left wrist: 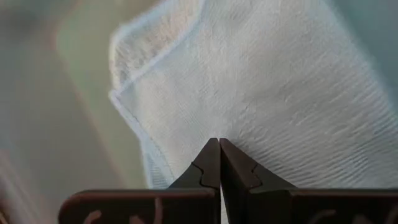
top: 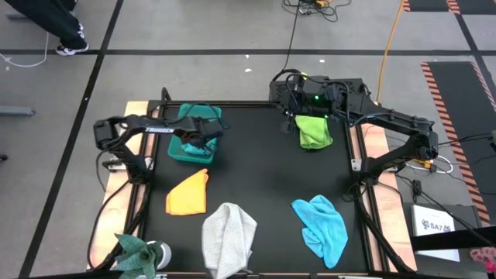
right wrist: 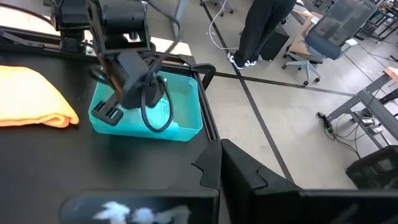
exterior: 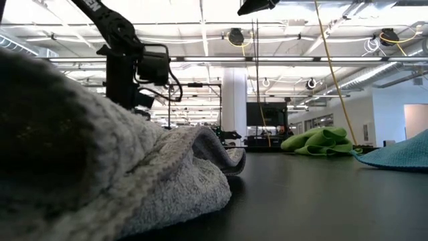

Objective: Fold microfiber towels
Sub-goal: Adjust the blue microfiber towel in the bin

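Looking down from the high camera, I've got my left hand [top: 208, 136] moving over the teal bin [top: 186, 153] at the back left of the black tabletop [top: 256, 178]. Its fingers [left wrist: 210, 167] are pressed tight together, and through the left wrist camera their tips sit right at a pale, light-coloured cloth [left wrist: 261, 93] lying in the bin; I can't tell whether any fabric is pinched between them. From the right wrist camera the left arm's wrist hangs down into that same bin [right wrist: 180, 124].

My right hand [top: 293, 108] is up at the back edge of the tabletop, just beside the lime green towel [top: 314, 132]. Its fingers [right wrist: 214, 168] are closed on nothing, pointing across the tabletop toward the bin.

Now the towels. The lime green one lies bunched at the back right. The orange-yellow towel [top: 188, 194] sits left of centre, just in front of the bin, folded into a rough triangle. The light grey towel [top: 229, 240] is crumpled at the front edge in the middle, filling the near part of the low camera [exterior: 100, 167]. The light blue towel [top: 322, 225] lies rumpled at the front right. A darker teal towel [top: 138, 252] hangs off the front left corner.

Beyond the tabletop, a person's legs [right wrist: 258, 31] stand on the floor near some office chairs [right wrist: 317, 46].
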